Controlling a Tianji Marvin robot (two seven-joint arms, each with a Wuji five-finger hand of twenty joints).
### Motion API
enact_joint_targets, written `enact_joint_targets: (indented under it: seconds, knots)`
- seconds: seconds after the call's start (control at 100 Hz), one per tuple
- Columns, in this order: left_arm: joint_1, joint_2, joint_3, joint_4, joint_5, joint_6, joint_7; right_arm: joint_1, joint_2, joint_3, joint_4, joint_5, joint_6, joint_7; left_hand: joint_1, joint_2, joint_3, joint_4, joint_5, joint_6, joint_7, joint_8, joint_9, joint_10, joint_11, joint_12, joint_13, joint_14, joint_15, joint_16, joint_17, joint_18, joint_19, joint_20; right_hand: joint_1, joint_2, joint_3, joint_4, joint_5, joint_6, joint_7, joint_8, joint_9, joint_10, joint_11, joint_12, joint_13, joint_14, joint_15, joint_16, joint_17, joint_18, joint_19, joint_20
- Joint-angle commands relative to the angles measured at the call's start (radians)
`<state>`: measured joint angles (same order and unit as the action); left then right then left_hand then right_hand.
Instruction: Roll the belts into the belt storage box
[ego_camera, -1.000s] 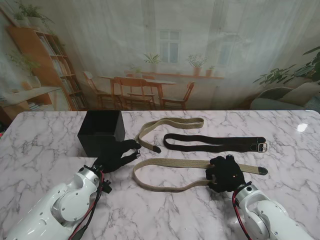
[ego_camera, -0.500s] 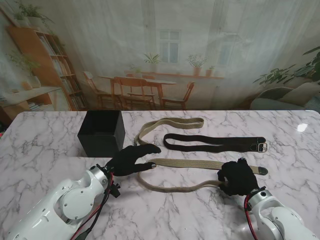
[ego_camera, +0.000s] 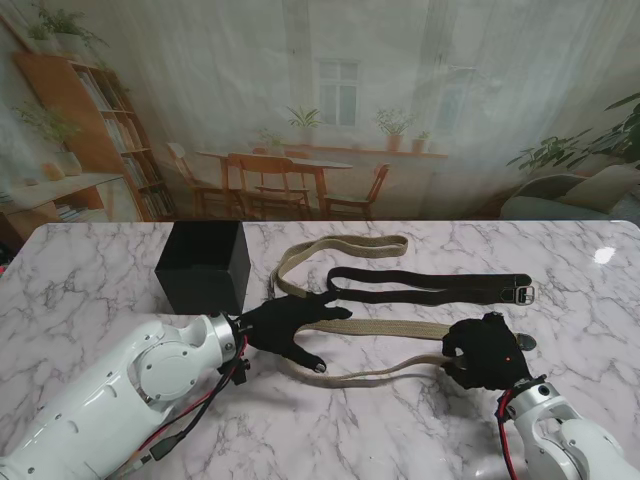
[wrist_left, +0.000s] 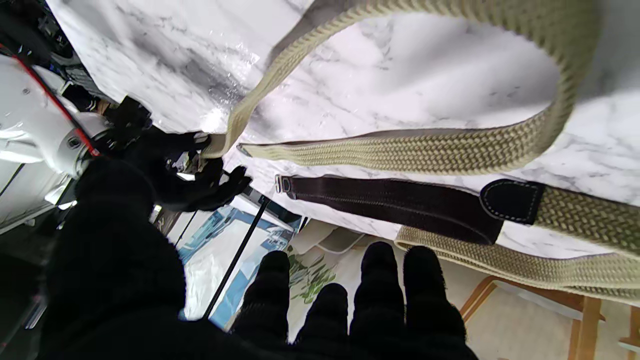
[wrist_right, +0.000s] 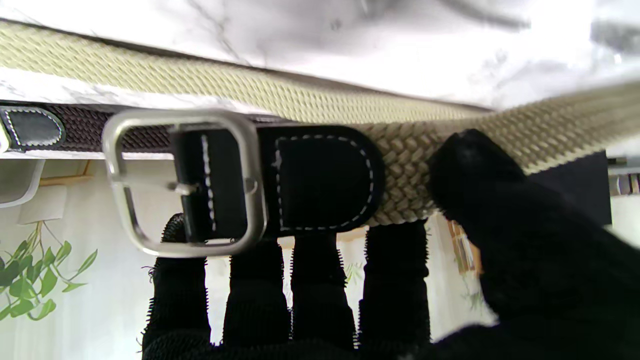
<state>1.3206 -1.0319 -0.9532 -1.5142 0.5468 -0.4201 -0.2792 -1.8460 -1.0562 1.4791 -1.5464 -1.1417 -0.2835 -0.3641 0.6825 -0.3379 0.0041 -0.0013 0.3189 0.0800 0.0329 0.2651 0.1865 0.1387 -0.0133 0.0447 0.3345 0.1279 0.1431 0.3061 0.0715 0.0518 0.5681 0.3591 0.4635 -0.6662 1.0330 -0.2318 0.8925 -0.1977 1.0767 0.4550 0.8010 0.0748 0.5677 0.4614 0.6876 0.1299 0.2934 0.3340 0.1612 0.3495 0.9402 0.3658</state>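
three belts are lying on the marble table (ego_camera: 90, 270). the nearest tan belt (ego_camera: 390, 329) is folded into a long loop running across the middle, and the right hand (ego_camera: 487, 352) is gripping its buckle end: in the right wrist view the thumb (wrist_right: 480, 175) is pressing the woven strap onto the fingers (wrist_right: 395, 260), with the silver buckle (wrist_right: 185, 182) and black leather tab sitting just past the fingertips. the left hand (ego_camera: 285, 322) is lying over the loop's other end with its fingers spread apart and holding nothing; one fingertip is pointing toward me beside the bend of the belt, the others are reaching toward the black belt (ego_camera: 425, 287). the black belt is stretching out farther from me, its buckle at the right end. the second tan belt (ego_camera: 345, 245) is curving around it farther back, and its dark tip is resting near the left hand. the black box (ego_camera: 203, 266) is standing upright on the left, just beside the left wrist, and i cannot tell what is inside it. none of the belts are rolled or in the box.
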Motion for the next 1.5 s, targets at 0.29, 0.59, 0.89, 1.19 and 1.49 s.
enact_joint_targets:
  seconds: [0.29,0.59,0.89,1.19,1.49]
  knots:
    - [-0.061,0.003,0.093,0.057,0.003,0.055,-0.060,-0.095,-0.017,0.071,-0.215,0.033,0.023,0.116,0.016,-0.062,-0.015,-0.025,-0.079,0.001,-0.037,-0.039,-0.063,0.020,-0.007,-0.004,-0.037,0.000,-0.007,-0.015,-0.020,-0.026,-0.020,-0.030,0.091,-0.063,0.124,0.034,0.102,0.047,0.061,0.042,0.043,-0.003,0.008,0.019,0.028,0.000,0.038,0.032,-0.014,0.034,-0.016,-0.014]
    - [-0.113,0.003,0.187,0.083,0.011,0.082,-0.069,-0.103,-0.020,0.070,-0.260,0.023,0.050,0.115,0.054,-0.066,0.001,-0.014,-0.095,0.019,-0.028,-0.042,-0.046,0.037,0.020,0.015,-0.040,0.010,0.003,-0.010,-0.022,-0.020,-0.025,-0.036,0.092,-0.071,0.132,0.032,0.111,0.065,0.053,0.055,0.054,-0.002,0.004,0.023,0.031,0.005,0.037,0.035,-0.012,0.033,-0.020,-0.008]
    - [-0.182,0.001,0.295,0.118,-0.030,0.137,-0.103,-0.102,-0.022,0.072,-0.268,0.039,0.048,0.119,0.205,0.003,0.094,0.030,-0.061,0.099,0.027,0.018,0.107,0.006,0.122,0.089,0.056,0.000,0.041,0.009,0.029,-0.021,0.058,-0.018,0.093,-0.068,0.131,0.031,0.111,0.062,0.048,0.064,0.057,-0.002,0.000,0.024,0.036,0.003,0.036,0.037,-0.020,0.043,-0.031,-0.006]
    - [-0.189,-0.006,0.318,0.126,0.041,0.176,-0.061,-0.100,-0.026,0.072,-0.256,0.048,0.048,0.094,0.548,0.225,0.155,0.018,0.212,0.016,0.207,0.116,0.501,-0.070,0.268,0.181,0.316,-0.018,0.156,0.086,0.167,-0.006,0.279,0.061,0.097,-0.062,0.125,0.030,0.110,0.063,0.044,0.068,0.059,-0.003,-0.003,0.026,0.040,0.004,0.035,0.040,-0.022,0.049,-0.044,-0.003]
    - [-0.109,0.011,0.203,0.053,0.218,0.165,-0.032,-0.114,-0.029,0.089,-0.239,0.044,0.060,0.061,0.608,0.167,0.238,-0.018,0.406,-0.029,0.500,0.243,0.766,-0.063,0.362,0.457,0.489,0.051,0.366,0.278,0.232,0.101,0.483,0.153,0.102,-0.056,0.124,0.032,0.107,0.067,0.043,0.072,0.060,-0.006,-0.001,0.029,0.043,0.002,0.035,0.041,-0.018,0.051,-0.048,0.000]
